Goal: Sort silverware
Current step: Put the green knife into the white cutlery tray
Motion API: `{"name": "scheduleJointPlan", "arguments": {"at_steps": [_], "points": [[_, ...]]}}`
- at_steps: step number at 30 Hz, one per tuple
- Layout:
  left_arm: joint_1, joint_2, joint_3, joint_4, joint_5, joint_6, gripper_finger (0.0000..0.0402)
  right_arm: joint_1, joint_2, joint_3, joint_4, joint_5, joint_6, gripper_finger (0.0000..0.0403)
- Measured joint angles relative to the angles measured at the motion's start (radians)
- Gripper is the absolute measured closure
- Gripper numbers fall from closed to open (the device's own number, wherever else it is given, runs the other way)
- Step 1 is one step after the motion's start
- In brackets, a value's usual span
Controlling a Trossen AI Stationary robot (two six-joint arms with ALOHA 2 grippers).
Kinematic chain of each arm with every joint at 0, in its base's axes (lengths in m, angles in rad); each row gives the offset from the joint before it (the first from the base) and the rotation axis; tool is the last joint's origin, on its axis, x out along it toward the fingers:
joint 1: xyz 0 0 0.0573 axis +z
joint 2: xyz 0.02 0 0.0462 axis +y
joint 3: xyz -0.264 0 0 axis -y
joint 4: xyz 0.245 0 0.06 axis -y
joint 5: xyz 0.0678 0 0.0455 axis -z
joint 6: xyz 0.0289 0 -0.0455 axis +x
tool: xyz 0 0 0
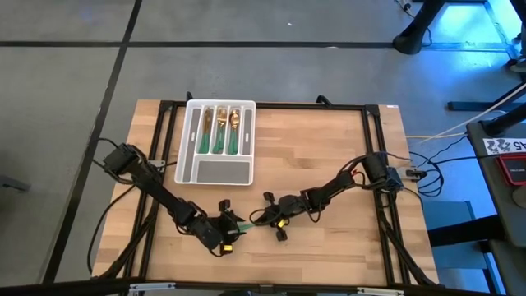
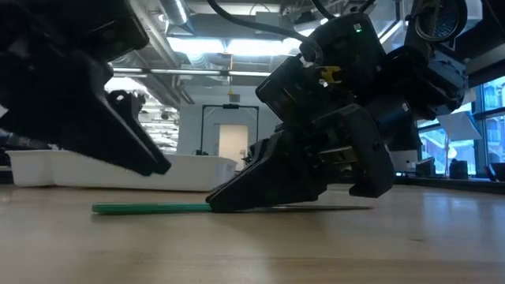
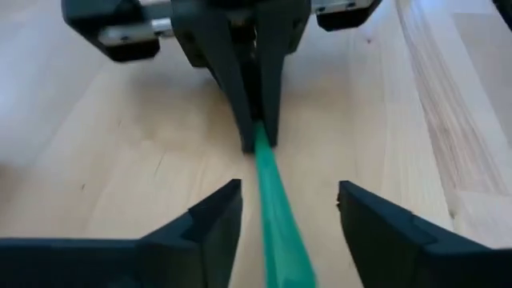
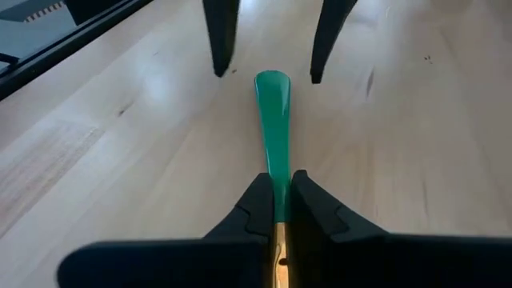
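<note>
My left gripper (image 1: 233, 233) sits low at the near-centre of the pale wooden worktop (image 1: 329, 164), its fingers (image 3: 200, 228) spread wide. They hold nothing. The slim green handle runs between them without touching either, so I judge this hand is staged to receive the piece rather than to lift it.

The piece is a single item of silverware (image 4: 273, 112), finger-thin, with a green handle and a gold stretch showing close to my right fingers. It lies flat, or very nearly flat, along the worktop between my two grippers. Its head is hidden inside the right grip, so I cannot tell fork, spoon or knife.

My right gripper (image 1: 263, 219) is just beside the left, its fingers (image 4: 252, 212) pinched onto the silverware where green meets gold. The low view shows these fingers tilted down to the surface. Holding near the head leaves the handle free and pointed at the other hand; that reads as a handover or a re-grip.

Farther back on the worktop stands the white compartmented plastic tray (image 1: 215, 173). Three long slots hold gold-and-green pieces already filed; the wide cross compartment looks bare. The held piece is well apart from it.
</note>
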Motion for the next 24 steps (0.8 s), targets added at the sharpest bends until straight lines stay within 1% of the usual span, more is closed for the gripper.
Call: {"name": "scheduleJointPlan", "arguments": {"at_steps": [2, 5, 12, 19, 21, 24], "points": [[0.000, 0.012, 0.000, 0.005, -0.001, -0.013, 0.0196, 0.000, -0.010, -0.001, 0.000, 0.005, 0.000, 0.0382], [-0.001, 0.043, 0.000, -0.002, -0.003, -0.029, 0.0181, 0.000, -0.023, -0.003, -0.005, 0.015, 0.000, 0.0382], [-0.001, 0.094, 0.002, 0.007, -0.019, -0.081, 0.0178, -0.002, -0.043, -0.002, 0.007, 0.037, -0.001, 0.0382], [0.001, 0.097, 0.002, 0.005, -0.038, -0.092, 0.0179, -0.001, -0.044, -0.001, 0.019, 0.029, 0.002, 0.0382], [0.005, 0.097, 0.002, 0.005, -0.038, -0.097, 0.0187, -0.001, -0.044, 0.003, 0.020, 0.025, 0.002, 0.0382], [0.012, 0.097, 0.002, 0.004, -0.043, -0.126, 0.0212, -0.001, -0.045, 0.011, 0.021, 0.012, 0.002, 0.0382]]}}
